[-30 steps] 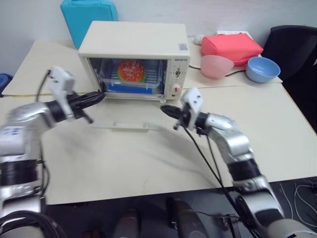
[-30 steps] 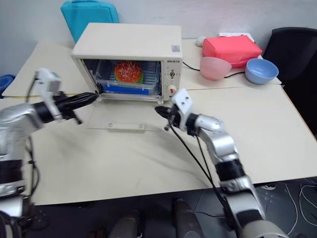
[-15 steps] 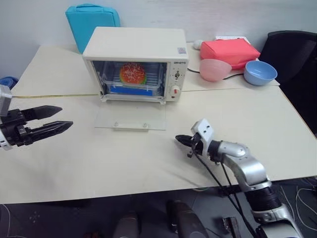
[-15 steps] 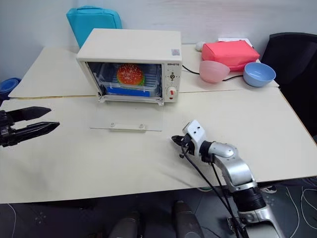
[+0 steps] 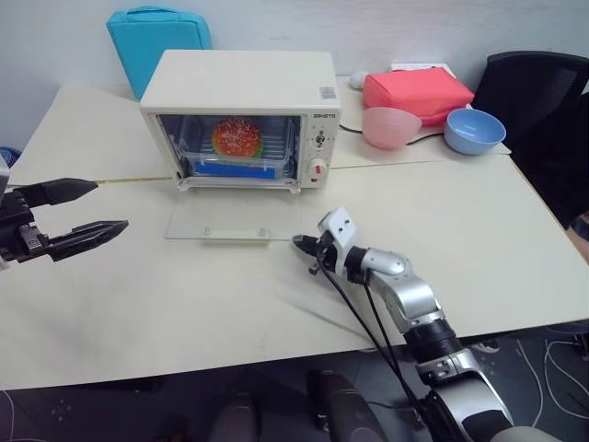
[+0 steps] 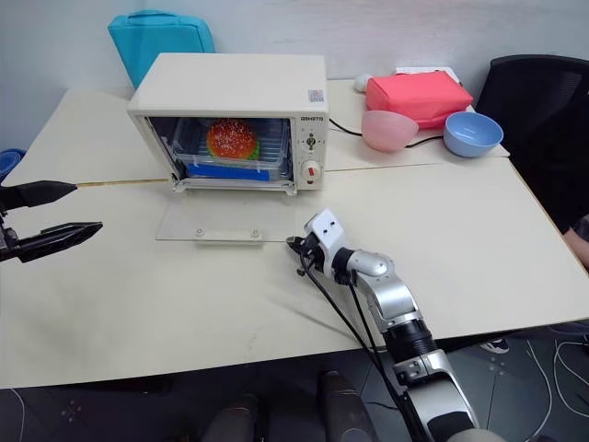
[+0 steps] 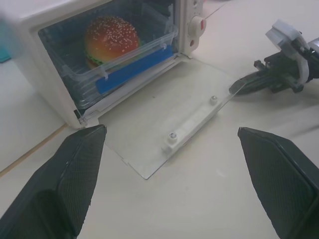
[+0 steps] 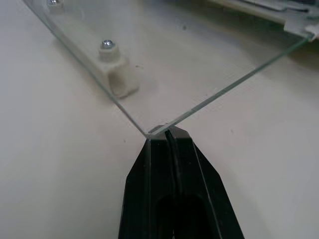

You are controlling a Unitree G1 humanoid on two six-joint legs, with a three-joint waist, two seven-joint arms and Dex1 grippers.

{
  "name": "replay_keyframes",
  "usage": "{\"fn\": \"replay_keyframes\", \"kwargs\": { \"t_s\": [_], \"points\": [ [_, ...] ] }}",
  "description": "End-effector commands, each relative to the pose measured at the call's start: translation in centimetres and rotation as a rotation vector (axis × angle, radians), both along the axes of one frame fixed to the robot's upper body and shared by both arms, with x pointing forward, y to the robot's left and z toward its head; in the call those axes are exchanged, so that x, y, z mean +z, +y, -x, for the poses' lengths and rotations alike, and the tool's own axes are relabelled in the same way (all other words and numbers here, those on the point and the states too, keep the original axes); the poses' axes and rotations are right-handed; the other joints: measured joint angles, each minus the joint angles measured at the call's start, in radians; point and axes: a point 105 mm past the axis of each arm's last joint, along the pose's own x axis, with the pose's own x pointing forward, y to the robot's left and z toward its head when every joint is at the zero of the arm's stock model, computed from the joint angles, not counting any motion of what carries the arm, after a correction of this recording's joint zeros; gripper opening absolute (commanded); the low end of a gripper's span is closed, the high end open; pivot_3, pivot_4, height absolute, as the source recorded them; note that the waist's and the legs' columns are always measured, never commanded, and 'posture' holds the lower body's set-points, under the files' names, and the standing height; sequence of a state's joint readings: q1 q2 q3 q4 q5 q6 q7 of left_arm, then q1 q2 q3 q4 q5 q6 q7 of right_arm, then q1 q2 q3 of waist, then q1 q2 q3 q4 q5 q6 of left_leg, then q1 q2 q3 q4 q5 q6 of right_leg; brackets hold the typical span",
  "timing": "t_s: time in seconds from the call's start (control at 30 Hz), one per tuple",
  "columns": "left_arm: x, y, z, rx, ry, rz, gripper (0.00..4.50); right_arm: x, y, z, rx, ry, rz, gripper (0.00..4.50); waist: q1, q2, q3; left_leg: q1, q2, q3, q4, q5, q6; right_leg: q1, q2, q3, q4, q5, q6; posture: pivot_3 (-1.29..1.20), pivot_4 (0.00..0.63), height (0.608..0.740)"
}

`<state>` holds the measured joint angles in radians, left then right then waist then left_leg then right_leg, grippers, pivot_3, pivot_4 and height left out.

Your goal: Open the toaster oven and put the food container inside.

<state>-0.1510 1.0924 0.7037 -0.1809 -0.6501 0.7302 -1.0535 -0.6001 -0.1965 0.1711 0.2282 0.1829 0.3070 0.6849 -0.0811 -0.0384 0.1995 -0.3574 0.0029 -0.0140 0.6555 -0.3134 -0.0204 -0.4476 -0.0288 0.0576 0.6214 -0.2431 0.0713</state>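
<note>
The cream-white toaster oven (image 5: 241,78) stands at the back of the table with its glass door (image 5: 235,219) folded down flat onto the tabletop. The clear food container (image 5: 237,147), with a blue clip and an orange-bunned burger, sits inside on the rack (image 7: 117,55). My left gripper (image 5: 110,206) hangs open and empty at the far left, well clear of the oven. My right gripper (image 5: 300,244) is shut, low over the table. Its tip (image 8: 162,134) is at the near right corner of the glass door (image 8: 189,64).
A blue bag (image 5: 156,37) stands behind the oven. To its right are a red pouch (image 5: 416,90), a pink bowl (image 5: 390,127) and a blue bowl (image 5: 475,130). A black chair (image 5: 543,101) stands at the far right. Cables hang beneath my right arm.
My left gripper has opened and drawn back left, away from the oven mouth. My right gripper, still shut, has sunk to the table and come to the door's corner.
</note>
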Motion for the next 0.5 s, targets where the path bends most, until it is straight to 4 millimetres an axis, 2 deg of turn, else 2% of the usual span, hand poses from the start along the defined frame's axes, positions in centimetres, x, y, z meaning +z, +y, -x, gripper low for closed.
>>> {"fn": "replay_keyframes", "kwargs": {
  "t_s": [0.03,0.17,0.23,0.3,0.43,0.5],
  "points": [
    [1.0,0.1,0.0,0.002,-0.046,0.000,4.47,6.7,-0.9,-0.3,-0.002,-0.144,-0.115,0.00,0.000,0.000,0.000,0.000,0.000,0.000,-0.001,0.000,0.000,0.000,0.000,0.000,0.000,0.000,0.000,0.00,0.150,0.740],
    [1.0,0.2,-0.1,0.006,-0.050,0.006,4.47,12.0,-2.4,-0.2,0.009,-0.211,-0.205,0.00,0.000,0.000,0.000,0.000,0.000,-0.002,-0.005,0.000,0.000,0.000,-0.001,0.000,-0.001,0.000,0.000,0.00,0.150,0.740],
    [0.9,0.3,-0.2,0.008,-0.051,0.008,4.47,13.0,-3.2,0.0,0.018,-0.231,-0.180,0.00,0.001,0.000,0.000,0.000,0.000,-0.002,-0.006,0.000,0.000,0.000,-0.001,-0.001,-0.001,0.000,0.000,0.00,0.150,0.740],
    [0.9,0.3,-0.2,0.006,-0.048,0.005,4.47,13.2,-4.1,0.5,0.051,-0.243,-0.108,0.00,0.001,0.000,0.000,0.000,0.001,-0.002,-0.007,0.000,0.000,0.000,-0.001,-0.001,-0.002,0.000,-0.001,0.00,0.150,0.740],
    [0.9,0.3,-0.2,0.001,-0.049,0.001,4.50,13.4,-6.8,2.8,0.159,-0.194,-0.016,0.83,0.007,0.001,0.000,-0.004,0.000,-0.002,-0.008,0.000,0.000,-0.001,-0.001,-0.002,-0.006,0.000,0.000,0.00,0.150,0.740],
    [1.0,0.3,-0.1,0.000,-0.049,-0.001,4.50,13.8,-8.5,4.1,0.197,-0.160,0.007,1.57,0.012,0.001,0.001,-0.005,0.000,-0.002,-0.008,-0.001,0.001,-0.001,-0.001,-0.002,-0.008,0.000,0.000,0.00,0.150,0.740]
  ]
}}
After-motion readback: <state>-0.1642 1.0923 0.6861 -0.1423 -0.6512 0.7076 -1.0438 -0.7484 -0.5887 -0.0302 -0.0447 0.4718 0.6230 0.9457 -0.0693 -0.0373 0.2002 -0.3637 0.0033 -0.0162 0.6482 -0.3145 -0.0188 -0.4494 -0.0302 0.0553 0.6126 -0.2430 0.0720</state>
